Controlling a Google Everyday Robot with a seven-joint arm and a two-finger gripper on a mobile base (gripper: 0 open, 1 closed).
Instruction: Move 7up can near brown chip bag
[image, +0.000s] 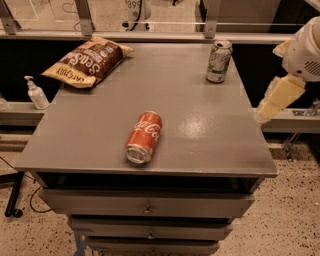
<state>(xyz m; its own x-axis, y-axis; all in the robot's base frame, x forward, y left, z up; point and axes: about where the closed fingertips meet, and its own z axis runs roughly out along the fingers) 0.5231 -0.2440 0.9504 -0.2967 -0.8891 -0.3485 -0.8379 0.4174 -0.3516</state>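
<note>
The 7up can (219, 61) stands upright near the far right corner of the grey table (200, 140). The brown chip bag (89, 61) lies flat at the far left corner, a table's width away from the can. My gripper (276, 99) hangs off the table's right edge, to the right of the can and nearer the camera, not touching anything. Its white arm (305, 47) reaches in from the upper right.
A red Coca-Cola can (144, 137) lies on its side near the table's front middle. A hand sanitizer bottle (36, 93) stands on a ledge left of the table. Drawers (145, 207) sit below the tabletop. A railing (150, 35) runs behind.
</note>
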